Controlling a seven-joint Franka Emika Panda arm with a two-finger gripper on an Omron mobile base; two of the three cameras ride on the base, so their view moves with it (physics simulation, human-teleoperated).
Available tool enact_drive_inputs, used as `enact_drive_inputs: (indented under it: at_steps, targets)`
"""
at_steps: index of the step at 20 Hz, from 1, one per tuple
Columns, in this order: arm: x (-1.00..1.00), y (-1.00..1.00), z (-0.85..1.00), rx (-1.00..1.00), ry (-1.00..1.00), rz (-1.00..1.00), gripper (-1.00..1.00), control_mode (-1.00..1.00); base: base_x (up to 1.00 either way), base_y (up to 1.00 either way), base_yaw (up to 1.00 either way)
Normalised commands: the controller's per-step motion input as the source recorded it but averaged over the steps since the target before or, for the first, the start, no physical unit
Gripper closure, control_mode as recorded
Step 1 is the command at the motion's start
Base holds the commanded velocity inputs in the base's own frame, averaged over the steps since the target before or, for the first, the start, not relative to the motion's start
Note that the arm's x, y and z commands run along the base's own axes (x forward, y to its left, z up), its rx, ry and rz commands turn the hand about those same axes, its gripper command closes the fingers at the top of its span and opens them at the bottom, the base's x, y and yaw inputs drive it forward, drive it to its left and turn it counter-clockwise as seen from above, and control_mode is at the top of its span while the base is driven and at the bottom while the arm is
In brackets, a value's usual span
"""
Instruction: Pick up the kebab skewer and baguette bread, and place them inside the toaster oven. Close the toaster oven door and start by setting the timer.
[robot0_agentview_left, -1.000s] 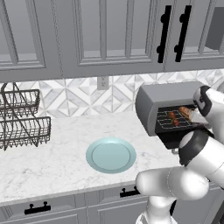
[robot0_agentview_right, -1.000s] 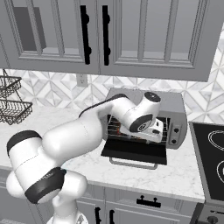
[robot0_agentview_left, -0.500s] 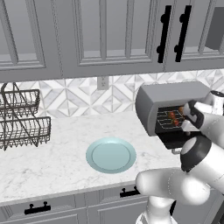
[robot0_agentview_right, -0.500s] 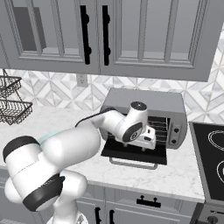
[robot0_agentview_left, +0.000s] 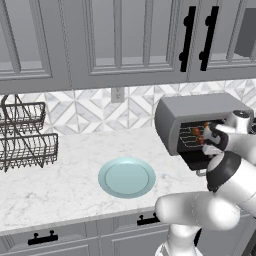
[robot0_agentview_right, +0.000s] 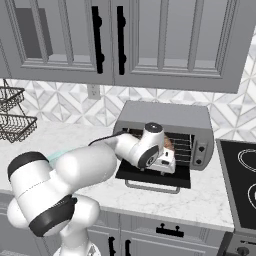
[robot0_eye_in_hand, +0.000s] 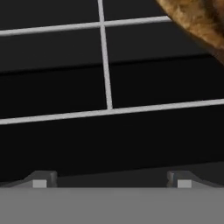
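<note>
The gripper (robot0_eye_in_hand: 112, 179) stood with its two fingertips (robot0_eye_in_hand: 40, 180) wide apart and nothing between them, pointed into the mouth of the toaster oven (robot0_agentview_right: 165, 116). Directly ahead of it ran the wire rack (robot0_eye_in_hand: 105, 65), one thin bar leading away from the hand and two crossing it from side to side, over a dark interior.

Ahead of the hand and off toward its right fingertip lay the baguette bread (robot0_eye_in_hand: 199, 19), of which one mottled golden-brown end showed at the upper corner of the hand view. It rested on the rack, apart from both fingertips. Its edge slanted across that corner, but so little of the loaf was in view that its long axis could not be told. In the right base view a small patch of the same brown crust (robot0_agentview_right: 168, 144) peeked out just past the wrist, inside the oven.

From the left base view, small red and brown chunks of the kebab skewer (robot0_agentview_left: 199, 131) sat on the rack inside the oven, just beyond the hand; which way the stick pointed could not be made out.

The toaster oven door (robot0_agentview_right: 152, 176) hung folded down and open below the hand, its silver bar handle (robot0_agentview_right: 151, 189) at the front edge, over the marble counter (robot0_agentview_right: 210, 200). Well away from the hand, a pale blue plate (robot0_agentview_left: 126, 177) lay on the counter.
</note>
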Motion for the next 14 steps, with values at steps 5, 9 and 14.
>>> enact_drive_inputs:
  at_steps: [5, 9, 14]
  targets:
    - [0.16, -0.07, -0.08, 0.0, 0.0, -0.01, -1.0, -1.0, 0.0, 0.0, 0.0]
    - [0.1, -0.02, 0.0, 0.0, 0.0, -0.07, -1.0, -1.0, 0.0, 0.0, 0.0]
    - [0.11, 0.0, 0.0, 0.0, 0.0, -0.13, -1.0, -1.0, 0.0, 0.0, 0.0]
